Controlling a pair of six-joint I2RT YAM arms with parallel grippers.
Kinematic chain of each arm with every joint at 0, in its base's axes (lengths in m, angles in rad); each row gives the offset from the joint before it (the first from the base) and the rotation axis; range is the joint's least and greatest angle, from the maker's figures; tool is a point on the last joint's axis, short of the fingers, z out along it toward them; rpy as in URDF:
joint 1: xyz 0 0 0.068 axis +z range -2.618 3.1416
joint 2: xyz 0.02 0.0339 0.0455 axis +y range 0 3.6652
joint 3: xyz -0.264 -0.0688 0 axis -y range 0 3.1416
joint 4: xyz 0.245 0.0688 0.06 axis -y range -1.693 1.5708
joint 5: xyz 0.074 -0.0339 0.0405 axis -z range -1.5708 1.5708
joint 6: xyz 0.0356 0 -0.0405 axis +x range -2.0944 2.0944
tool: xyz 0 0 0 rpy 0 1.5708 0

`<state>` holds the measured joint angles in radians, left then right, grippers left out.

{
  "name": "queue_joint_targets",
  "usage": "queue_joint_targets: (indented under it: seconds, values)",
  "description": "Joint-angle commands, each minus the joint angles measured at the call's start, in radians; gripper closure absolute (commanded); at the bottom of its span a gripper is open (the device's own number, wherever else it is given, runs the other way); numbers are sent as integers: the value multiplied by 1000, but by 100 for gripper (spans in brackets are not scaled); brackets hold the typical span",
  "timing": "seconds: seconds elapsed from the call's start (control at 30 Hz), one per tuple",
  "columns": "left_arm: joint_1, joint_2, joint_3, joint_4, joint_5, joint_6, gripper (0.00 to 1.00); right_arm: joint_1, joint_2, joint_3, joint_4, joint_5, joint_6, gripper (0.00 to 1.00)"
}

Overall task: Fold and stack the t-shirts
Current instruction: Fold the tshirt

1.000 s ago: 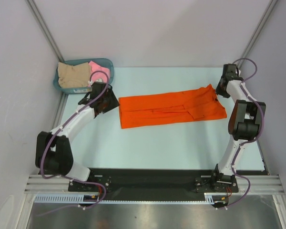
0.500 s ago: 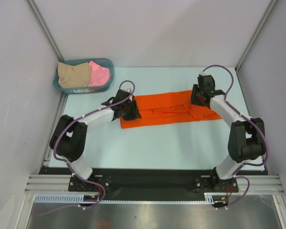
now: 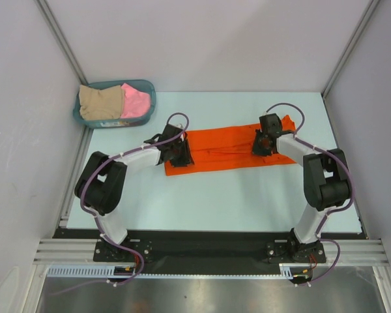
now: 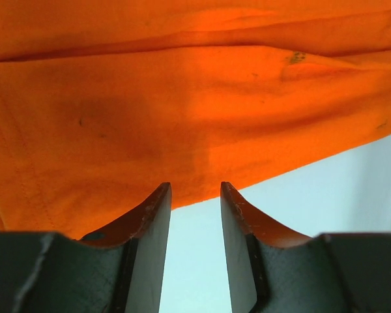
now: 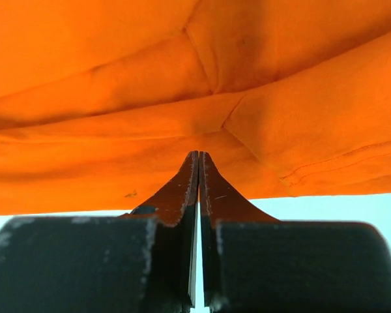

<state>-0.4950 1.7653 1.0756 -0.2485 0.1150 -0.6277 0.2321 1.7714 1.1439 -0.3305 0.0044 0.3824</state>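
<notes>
Orange t-shirt (image 3: 221,151) lies flat across centre frame. Left gripper (image 4: 195,189) has its jaws spread at the cloth's near edge. Right gripper (image 5: 199,156) has its jaws pressed together against a crease, and you cannot tell whether cloth is caught. Pinch both layers, then lift both ends evenly.

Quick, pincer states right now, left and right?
Left pincer: open, at the orange t-shirt edge.
Right pincer: shut, tips against the shirt; whether it pinches cloth cannot be told.

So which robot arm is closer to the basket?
Left. The left gripper is at the orange t-shirt's end nearest the teal basket. The right gripper is right of the shirt's middle, farther away.
</notes>
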Motion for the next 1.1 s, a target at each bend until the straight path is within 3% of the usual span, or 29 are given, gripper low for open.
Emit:
queue_joint_targets:
  seconds: [0.0, 0.23, 1.07]
  values:
    - [13, 14, 24, -2, -21, 5, 59, 10, 5, -9, 41, -6, 15, 100]
    - [13, 19, 12, 0, -26, 0, 59, 12, 42, -30, 85, 31, 12, 100]
    - [38, -23, -98, 15, -90, -20, 61, 10, 174, 145, 110, 100, -23, 100]
